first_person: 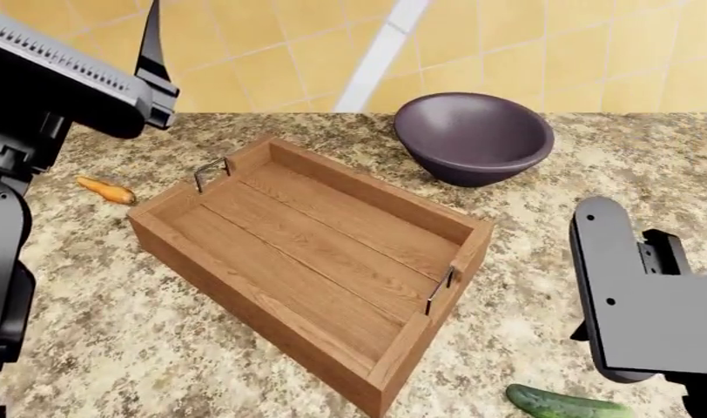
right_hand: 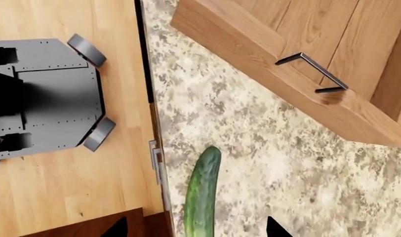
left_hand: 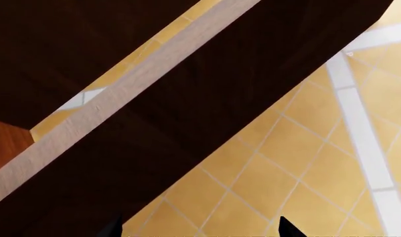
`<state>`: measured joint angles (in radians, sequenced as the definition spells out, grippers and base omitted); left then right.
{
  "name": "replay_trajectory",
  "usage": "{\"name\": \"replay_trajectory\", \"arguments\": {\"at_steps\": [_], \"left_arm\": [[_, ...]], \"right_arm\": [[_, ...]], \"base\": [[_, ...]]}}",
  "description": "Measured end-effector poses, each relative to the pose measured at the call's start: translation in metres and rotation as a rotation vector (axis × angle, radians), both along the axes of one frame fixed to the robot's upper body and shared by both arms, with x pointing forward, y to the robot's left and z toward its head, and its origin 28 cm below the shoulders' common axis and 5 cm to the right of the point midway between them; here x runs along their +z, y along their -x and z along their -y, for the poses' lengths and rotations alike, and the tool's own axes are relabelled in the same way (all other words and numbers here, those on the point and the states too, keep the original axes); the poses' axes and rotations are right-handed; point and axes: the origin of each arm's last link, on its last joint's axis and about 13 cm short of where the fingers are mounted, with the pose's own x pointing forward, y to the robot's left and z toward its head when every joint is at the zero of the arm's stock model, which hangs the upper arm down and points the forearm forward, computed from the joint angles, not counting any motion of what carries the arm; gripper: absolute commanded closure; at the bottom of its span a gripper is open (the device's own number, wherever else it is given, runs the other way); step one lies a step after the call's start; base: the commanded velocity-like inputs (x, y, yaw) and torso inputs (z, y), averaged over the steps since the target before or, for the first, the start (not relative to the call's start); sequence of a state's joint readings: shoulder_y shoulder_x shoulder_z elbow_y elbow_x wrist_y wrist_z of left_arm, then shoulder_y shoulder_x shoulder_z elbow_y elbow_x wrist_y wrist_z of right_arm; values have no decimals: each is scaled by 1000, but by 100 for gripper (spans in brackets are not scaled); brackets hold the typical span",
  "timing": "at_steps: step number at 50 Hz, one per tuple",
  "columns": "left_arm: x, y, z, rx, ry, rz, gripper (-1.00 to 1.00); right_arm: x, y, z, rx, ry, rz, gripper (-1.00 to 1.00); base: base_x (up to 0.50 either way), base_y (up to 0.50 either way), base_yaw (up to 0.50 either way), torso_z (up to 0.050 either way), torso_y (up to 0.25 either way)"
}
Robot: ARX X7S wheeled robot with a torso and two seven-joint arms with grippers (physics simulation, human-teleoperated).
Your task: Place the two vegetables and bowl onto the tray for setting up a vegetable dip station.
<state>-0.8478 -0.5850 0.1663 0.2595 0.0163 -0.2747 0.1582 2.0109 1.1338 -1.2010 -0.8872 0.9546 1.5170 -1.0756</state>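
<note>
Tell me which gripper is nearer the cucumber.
Right. The right gripper hangs directly above the cucumber, its fingertips straddling it. The left gripper is elsewhere, looking at wall tiles, no cucumber in its view.

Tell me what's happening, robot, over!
Both grippers empty, right gripper open over the cucumber. Tray bare; carrot, cucumber, bowl on the counter beside it. Nothing in the way.

Speckled granite countertop is lying under my arms. Yellow tiled wall with a white stripe is standing behind it. Wooden floor is showing beside the counter edge.
</note>
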Motion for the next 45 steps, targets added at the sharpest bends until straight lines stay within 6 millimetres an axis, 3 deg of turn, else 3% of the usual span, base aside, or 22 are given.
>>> {"name": "replay_trajectory", "arguments": {"at_steps": [24,45], "left_arm": [[-2,3,-2,8,4,2,-100],[-5,0,-1,7,4,-5,-100]], "right_arm": [[-31,-4,3,-6,-19,-28,-100],[-42,-12,12,-45,-3,-33,-100]], "base": [[0,0,0,0,0],[0,0,0,0,0]]}}
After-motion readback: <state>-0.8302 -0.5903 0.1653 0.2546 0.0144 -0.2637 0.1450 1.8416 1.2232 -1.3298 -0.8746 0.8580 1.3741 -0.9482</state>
